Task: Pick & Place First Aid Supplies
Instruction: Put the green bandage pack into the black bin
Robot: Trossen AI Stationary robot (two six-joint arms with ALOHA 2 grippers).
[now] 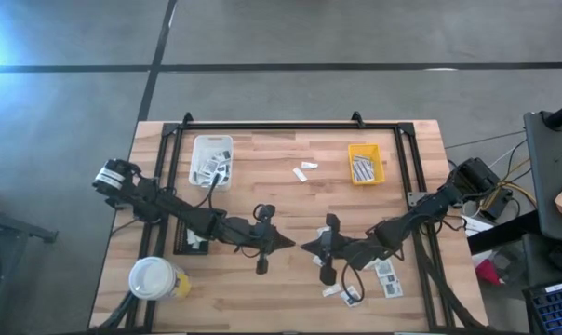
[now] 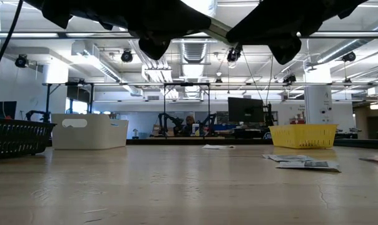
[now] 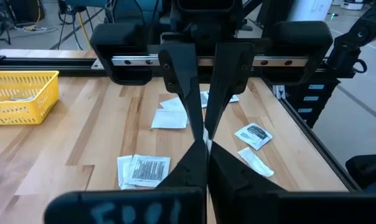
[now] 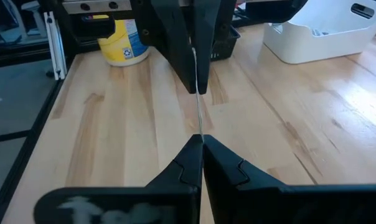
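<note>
left gripper (image 3: 206, 146): clamped shut, tips pinching one end of a thin white packet (image 4: 197, 106), hanging over the middle of the table (image 1: 262, 186)
right gripper (image 4: 200, 140): also closed tight, nipping the other end of that packet, so the two grippers are nose to nose
held packet, which way: long axis runs straight from one set of tips to the other; the right wrist view catches it edge-on, just a thin white line
held packet, where: up off the wood, between the two arms
other packets (image 1: 385, 274): lying flat on the table by the right arm, a few overlapping
loose strips (image 1: 304, 170): out between the trays, well apart from both grippers
white tray (image 1: 211, 160): far side, left arm's end, some packets in it
yellow tray (image 1: 365, 163): far side, right arm's end, packets in there too
</note>
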